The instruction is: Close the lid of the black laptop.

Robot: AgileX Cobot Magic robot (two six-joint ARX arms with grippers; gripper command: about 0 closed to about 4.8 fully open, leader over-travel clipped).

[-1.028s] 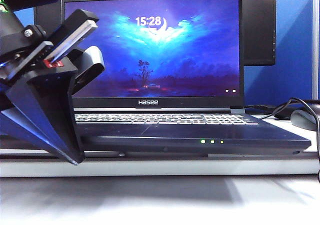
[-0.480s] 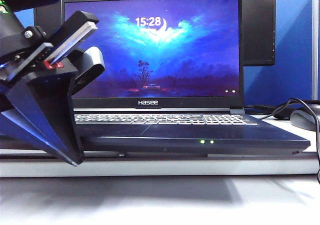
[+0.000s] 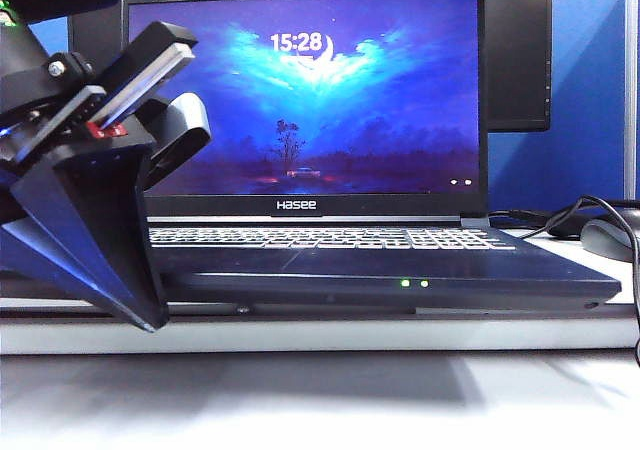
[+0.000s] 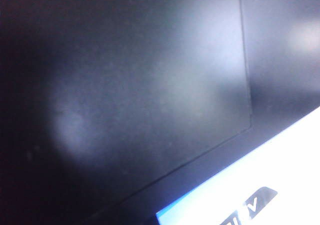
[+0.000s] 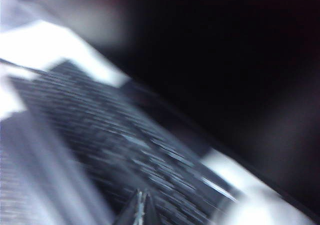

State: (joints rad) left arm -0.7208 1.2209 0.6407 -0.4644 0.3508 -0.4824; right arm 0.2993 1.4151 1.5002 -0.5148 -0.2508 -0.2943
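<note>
The black laptop stands open on the desk facing the exterior camera. Its lid is upright, with the screen lit and showing 15:28. My left gripper fills the near left of the exterior view, in front of the laptop's left edge; its jaws are not clear there. The left wrist view holds only a dark flat panel and a bright strip. The right wrist view is blurred: my right gripper hangs over the keyboard, its tips together with nothing between them. It is out of the exterior view.
A larger black monitor stands behind the laptop, in front of a blue partition. A mouse and cables lie at the right. The white desk runs along the front.
A dark shape over the lid's top right corner has left the exterior view. One of three green front lights went out. The lid and the left arm stay almost still.
</note>
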